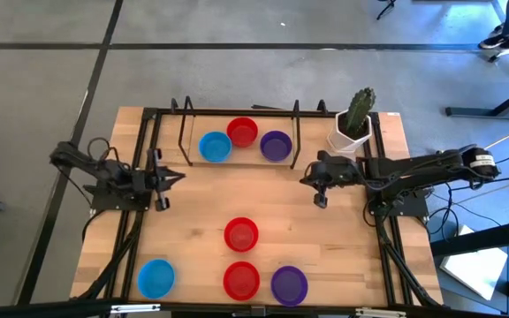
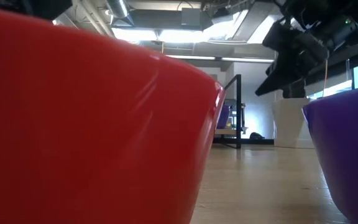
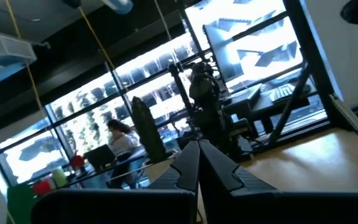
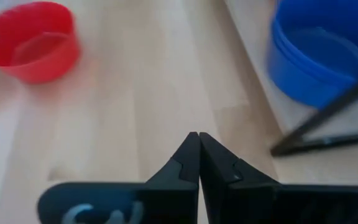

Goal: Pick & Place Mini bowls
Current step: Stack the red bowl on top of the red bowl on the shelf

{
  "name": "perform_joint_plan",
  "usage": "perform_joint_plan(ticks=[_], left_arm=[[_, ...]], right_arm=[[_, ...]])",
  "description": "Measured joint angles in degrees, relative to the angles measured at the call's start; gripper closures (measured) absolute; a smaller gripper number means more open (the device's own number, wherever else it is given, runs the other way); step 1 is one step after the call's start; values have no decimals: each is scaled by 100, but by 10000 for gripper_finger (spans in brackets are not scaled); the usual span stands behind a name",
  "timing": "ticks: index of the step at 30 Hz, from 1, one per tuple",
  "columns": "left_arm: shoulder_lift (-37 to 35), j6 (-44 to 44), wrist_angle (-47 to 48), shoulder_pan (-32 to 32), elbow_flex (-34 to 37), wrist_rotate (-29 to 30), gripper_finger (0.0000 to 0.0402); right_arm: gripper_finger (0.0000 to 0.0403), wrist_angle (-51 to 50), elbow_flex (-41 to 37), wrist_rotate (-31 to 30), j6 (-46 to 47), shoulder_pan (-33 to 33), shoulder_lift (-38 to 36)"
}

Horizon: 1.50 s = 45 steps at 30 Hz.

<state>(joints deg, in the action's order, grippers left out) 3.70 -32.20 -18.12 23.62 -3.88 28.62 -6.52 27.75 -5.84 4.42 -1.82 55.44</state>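
While both arms hang above the wooden table (image 1: pixel 201 221), the left gripper (image 1: pixel 177 176) points inward from the left edge, fingers clenched on nothing. The right gripper (image 1: pixel 306 179) reaches in from the right near the cactus pot (image 1: pixel 352 137), likewise pinched shut and empty. Three mini bowls, blue (image 1: pixel 214 147), red (image 1: pixel 242 132) and purple (image 1: pixel 275 146), sit inside the black frame (image 1: pixel 184 124); three more lie along the near side, and a red one in the middle. No writing is readable.

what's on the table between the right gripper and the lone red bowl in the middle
Nothing: the high view shows bare wood between the shut right gripper and the red bowl.
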Motion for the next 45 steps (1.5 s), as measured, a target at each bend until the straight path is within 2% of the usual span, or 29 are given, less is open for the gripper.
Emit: perform_joint_plan(ticks=[2, 4, 6, 13, 15, 22, 26, 33, 37, 39, 41, 45], left_arm=[[-380, 177, 404, -2, 4, 101, 400], [-371, 358, 538, -66, -24, 313, 399], [-328, 553, 621, -122, -24, 189, 400], [-369, 607, 1550, -374, -24, -1849, 400], [-369, 764, 1684, -454, -24, -2124, 400], [-347, 1071, 1634, -761, 339, -2511, 400], [-371, 1099, 1404, -856, 339, -2467, 399], [-360, 1108, 1316, -887, 339, -1613, 398], [-360, 1104, 1315, -885, 339, -1623, 391], [-360, 1105, 1315, -885, 339, -1637, 389], [-360, 1104, 1313, -885, 339, -1638, 390], [-360, 1105, 1315, -885, 339, -1644, 394]], right_arm=[[399, 86, 0, 50, -65, 68, 0], [399, 139, 0, 50, -92, 116, 0], [399, 201, 0, 69, -177, 150, 0], [399, 283, 0, 155, -292, 257, 0], [399, 381, 0, 155, -342, 290, 0], [399, 893, 0, 441, -302, 302, 0], [399, 1070, 0, 443, -379, 429, 0], [399, 2060, 0, 443, -770, 687, 32], [379, 2507, 71, 267, -780, 818, 182], [360, 2306, 336, -182, -572, 859, 422], [336, 1669, 753, -503, -381, 910, 773], [277, 812, 1712, -239, -356, 1050, 1717]])
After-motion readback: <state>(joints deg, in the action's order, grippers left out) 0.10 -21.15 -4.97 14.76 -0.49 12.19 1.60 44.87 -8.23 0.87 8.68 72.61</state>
